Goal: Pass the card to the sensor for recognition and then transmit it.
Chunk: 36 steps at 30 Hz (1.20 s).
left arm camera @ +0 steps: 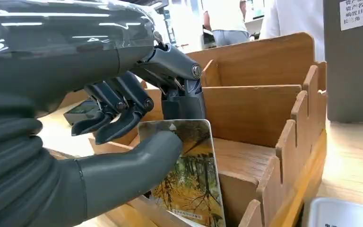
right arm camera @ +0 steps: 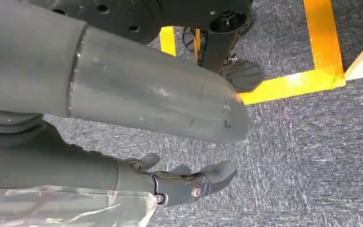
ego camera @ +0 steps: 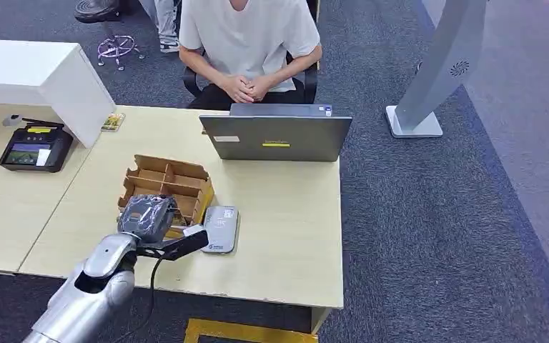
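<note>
The left robot hand (left arm camera: 137, 127) pinched the card (left arm camera: 191, 177) between thumb and fingers, the card upright on its long axis inside the wooden divider box (ego camera: 164, 187) on the bench (ego camera: 286, 236). The sensor (ego camera: 220, 229) lay just beside the box, toward the robot's right. The right robot hand (right arm camera: 184, 182) hung over the floor with its fingers loosely apart, holding nothing.

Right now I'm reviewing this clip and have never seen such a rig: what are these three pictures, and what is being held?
It is a humanoid robot with two silver arms. The head view looks down on a wooden table; the other two come from cameras at its wrists. On the table stand a cardboard divider box, a grey sensor pad, a laptop and a small black terminal; a person sits behind. The left hand reaches into the box and pinches a card printed with autumn trees. The right hand hangs over the carpet, holding nothing.
</note>
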Motion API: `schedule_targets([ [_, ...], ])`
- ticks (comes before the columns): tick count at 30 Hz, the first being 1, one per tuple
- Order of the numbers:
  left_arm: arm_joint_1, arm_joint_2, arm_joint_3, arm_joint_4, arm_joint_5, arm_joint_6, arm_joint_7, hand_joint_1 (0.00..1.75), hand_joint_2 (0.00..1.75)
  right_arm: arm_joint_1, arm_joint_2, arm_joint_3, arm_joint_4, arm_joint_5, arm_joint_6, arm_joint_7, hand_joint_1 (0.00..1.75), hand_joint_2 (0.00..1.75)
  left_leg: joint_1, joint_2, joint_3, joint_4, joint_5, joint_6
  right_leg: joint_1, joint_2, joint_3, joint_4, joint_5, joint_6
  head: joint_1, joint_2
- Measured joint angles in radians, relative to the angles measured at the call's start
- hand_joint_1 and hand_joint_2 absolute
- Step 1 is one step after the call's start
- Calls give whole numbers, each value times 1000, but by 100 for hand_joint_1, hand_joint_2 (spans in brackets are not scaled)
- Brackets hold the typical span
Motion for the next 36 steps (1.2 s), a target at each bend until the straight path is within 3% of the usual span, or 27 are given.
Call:
schedule_targets([
  [7, 0, -1, 1, 1, -10, 76, 4, 175, 175, 0, 0, -10, 0, 13, 2, 0, 0, 0, 0, 0, 0, 0, 0, 0, 0, 0, 0, 0, 0, 0, 0, 0],
  [20, 11, -2, 16, -37, -16, 98, 8, 175, 175, 0, 0, -16, 0, 24, 3, -8, 0, 0, 0, 0, 0, 0, 0, 0, 0, 0, 0, 0, 0, 0, 0, 0],
  [30, 16, -2, 43, -109, -19, 223, -44, 175, 175, -1, 0, -19, 0, 56, 10, -11, 0, 0, 0, 0, 0, 0, 0, 0, 0, -1, 0, 0, 0, 0, 0, 0],
  [36, -42, 0, 62, -118, -18, 254, -67, 175, 175, -7, 1, -19, 0, 73, 13, -3, 0, 0, 0, -1, 0, 0, 0, 0, 0, -1, 0, 0, 0, 0, 0, 0],
])
